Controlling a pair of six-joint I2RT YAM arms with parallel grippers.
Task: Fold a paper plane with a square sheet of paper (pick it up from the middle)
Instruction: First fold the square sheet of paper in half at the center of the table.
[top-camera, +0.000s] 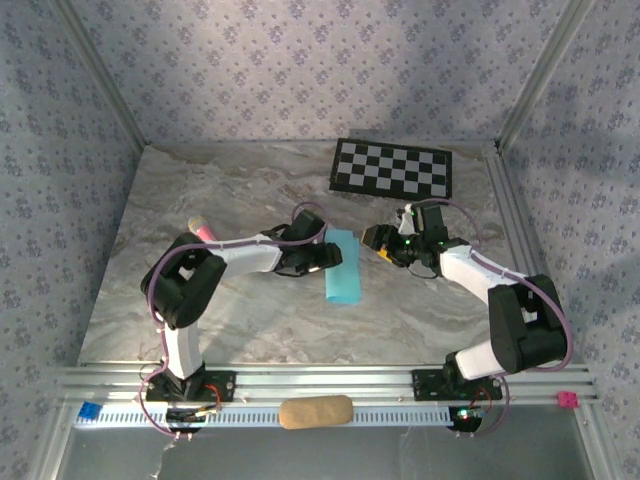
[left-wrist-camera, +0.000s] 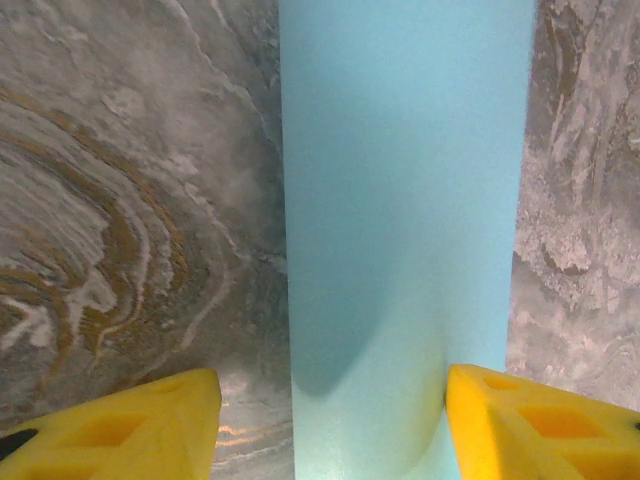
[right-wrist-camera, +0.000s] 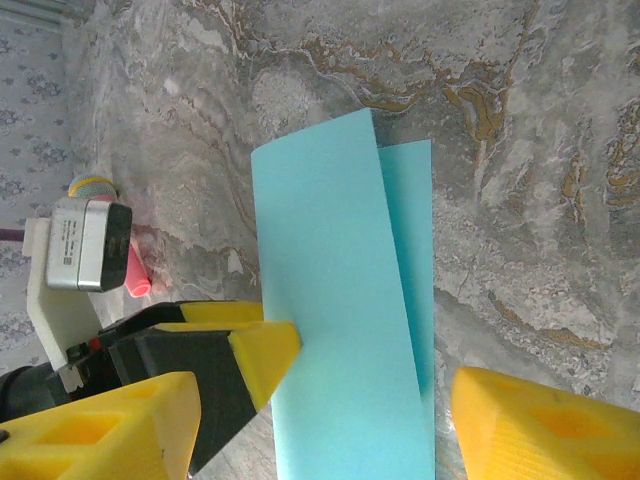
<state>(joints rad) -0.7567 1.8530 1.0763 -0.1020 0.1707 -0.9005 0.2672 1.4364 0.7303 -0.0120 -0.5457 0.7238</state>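
Your folded light blue paper (top-camera: 342, 268) lies on the marble table (top-camera: 230, 190) between 2 grippers. The left gripper (left-wrist-camera: 332, 425) straddles it, fingers apart, and the right gripper (right-wrist-camera: 325, 420) hangs open beside it. A pink marker (top-camera: 203, 231) lies by your left arm, with the checkerboard mat (top-camera: 392, 167) well beyond.

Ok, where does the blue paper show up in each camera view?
Top external: the light blue paper lies near the picture's centre.
Left wrist: paper runs down the centre, top to bottom.
Right wrist: paper at centre, reaching the bottom edge.
Shared landmark: the grey marble table under it.
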